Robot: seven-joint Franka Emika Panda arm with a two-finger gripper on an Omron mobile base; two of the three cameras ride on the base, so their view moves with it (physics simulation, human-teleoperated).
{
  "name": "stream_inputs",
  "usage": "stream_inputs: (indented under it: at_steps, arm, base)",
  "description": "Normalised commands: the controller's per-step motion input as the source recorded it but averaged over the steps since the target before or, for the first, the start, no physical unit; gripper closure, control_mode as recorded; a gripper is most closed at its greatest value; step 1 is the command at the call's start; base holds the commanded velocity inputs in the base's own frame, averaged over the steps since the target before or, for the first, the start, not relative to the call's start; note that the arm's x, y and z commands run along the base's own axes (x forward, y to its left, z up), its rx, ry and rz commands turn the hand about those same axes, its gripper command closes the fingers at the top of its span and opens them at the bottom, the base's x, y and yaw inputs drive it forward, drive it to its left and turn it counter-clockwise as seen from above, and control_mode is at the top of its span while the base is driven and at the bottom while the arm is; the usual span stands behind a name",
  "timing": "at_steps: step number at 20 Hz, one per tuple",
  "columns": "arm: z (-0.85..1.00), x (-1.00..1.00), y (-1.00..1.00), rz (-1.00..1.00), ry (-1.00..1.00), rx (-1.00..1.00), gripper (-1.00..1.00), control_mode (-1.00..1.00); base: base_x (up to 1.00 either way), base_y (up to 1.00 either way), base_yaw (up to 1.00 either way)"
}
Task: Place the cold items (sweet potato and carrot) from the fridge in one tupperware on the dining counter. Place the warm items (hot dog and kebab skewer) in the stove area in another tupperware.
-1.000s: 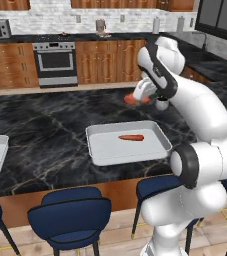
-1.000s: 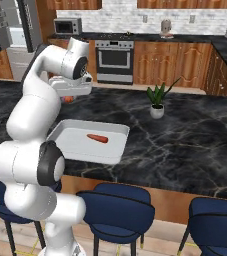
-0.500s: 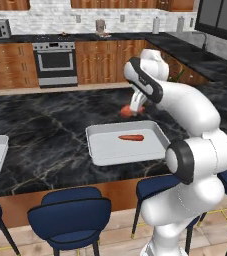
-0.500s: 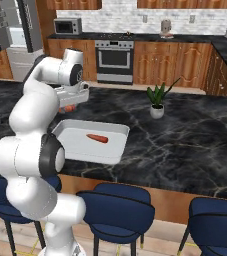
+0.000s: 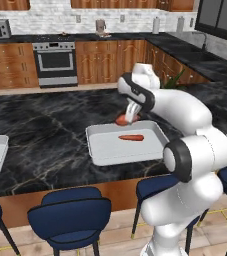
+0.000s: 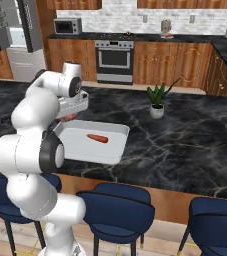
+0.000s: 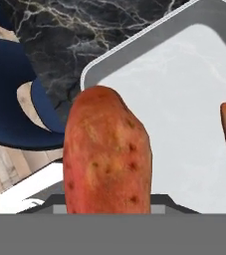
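Our fingers [image 5: 127, 118] grip the sweet potato [image 7: 107, 157] around its middle over the tupperware's [image 5: 105, 152] far-left corner on the table [image 5: 45, 130]; it looks firm and heavy, better pinched mid-body. Beyond, the carrot [image 5: 131, 137] lies inside.

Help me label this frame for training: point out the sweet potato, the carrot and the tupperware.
sweet potato [image 7: 107, 154], hand view, middle of its skin.
carrot [image 5: 131, 137], left base view, middle of its length.
tupperware [image 5: 105, 150], left base view, bare floor left of the carrot.
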Motion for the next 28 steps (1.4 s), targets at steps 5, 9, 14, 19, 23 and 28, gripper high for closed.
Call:
stream_inputs:
  at_steps: [5,9,14,19,23,28]
  arm:
    - [-0.51,0.28,0.03,0.01,0.0,-0.01,1.0,-1.0]
    - [-0.52,0.21,0.04,0.02,0.0,-0.01,1.0,-1.0]
    - [-0.47,0.23,0.12,0.0,0.0,-0.01,1.0,-1.0]
    - [-0.44,0.27,0.14,0.0,0.0,-0.01,1.0,-1.0]
    - [-0.4,0.27,0.1,0.0,0.0,0.0,1.0,-1.0]
    - [-0.35,0.29,0.0,0.0,-0.01,0.0,1.0,-1.0]
  base:
    - [0.0,0.0,0.0]
    - [0.0,0.0,0.0]
    - [0.0,0.0,0.0]
    - [0.0,0.0,0.0]
    - [0.0,0.0,0.0]
    - [0.0,0.0,0.0]
